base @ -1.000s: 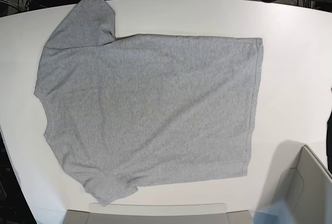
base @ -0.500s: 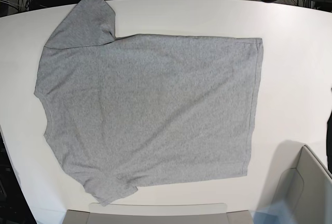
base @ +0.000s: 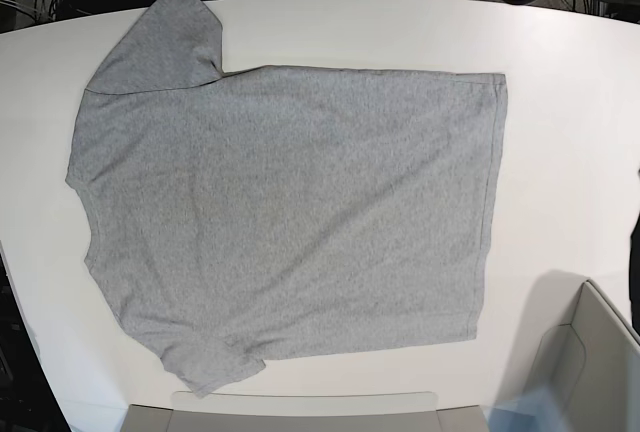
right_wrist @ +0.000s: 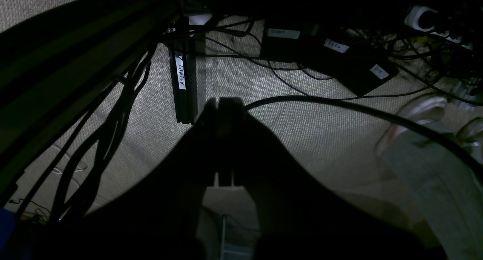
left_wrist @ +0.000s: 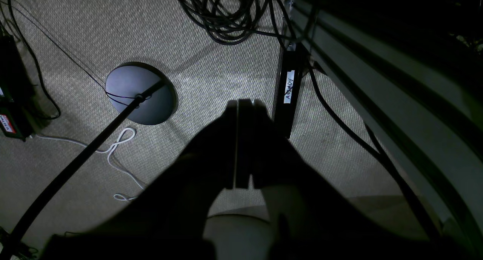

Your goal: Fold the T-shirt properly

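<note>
We see a white desk (base: 560, 132) with a grey bin (base: 590, 362) at its near right corner. Below lies woven carpet (left_wrist: 188, 37), a coil of black cables (left_wrist: 226, 14), a round black stand base (left_wrist: 140, 93), a looped white cord (left_wrist: 117, 146) and labelled power bricks (right_wrist: 336, 60).

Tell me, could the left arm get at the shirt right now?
Probably, though not at once: the shirt lies flat and uncovered on the table, but the left end effector hangs shut over the floor.
</note>
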